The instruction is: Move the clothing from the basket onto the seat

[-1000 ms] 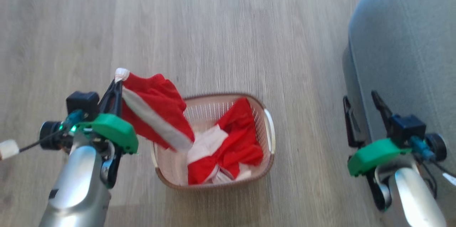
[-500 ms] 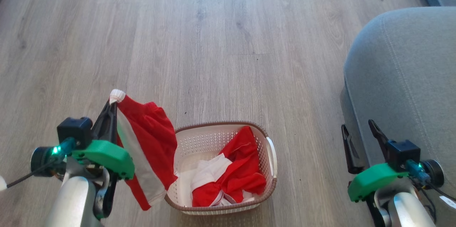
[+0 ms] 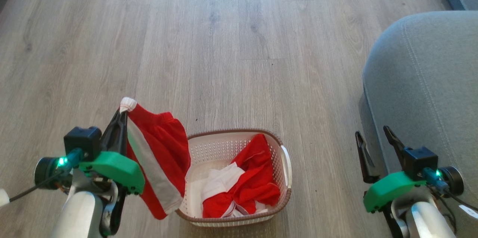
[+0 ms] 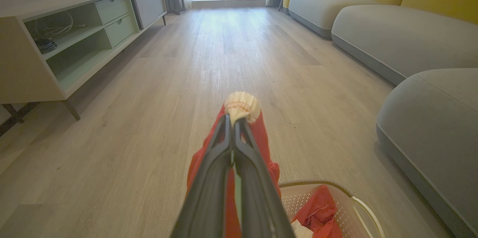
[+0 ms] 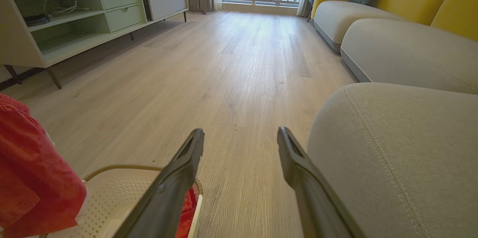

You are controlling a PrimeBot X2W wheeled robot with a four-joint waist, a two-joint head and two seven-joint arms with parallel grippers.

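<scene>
Hoisted out of the basket, not yet on the seat.

Clamps the red-and-white garment [image 3: 160, 152] by its white cuff [image 4: 242, 105] between the shut fingers of the left gripper [image 3: 121, 117]; now hangs it at the left rim of the basket [image 3: 231, 132] rather than trailing over the inside as a second ago, with the head view itself shifted meanwhile. Judged ready to bring back over the basket, to the right gripper. Leaves a second red-and-white piece [image 3: 257, 182] in the basket. From the left wrist, shows the pinch on the cuff plainly; from the right wrist, shows the right gripper [image 5: 241, 135] spread wide and empty, just beside the seat's corner.

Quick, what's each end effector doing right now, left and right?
Left end effector: closed on a red and white garment.
Right end effector: open, holding nothing.
</scene>
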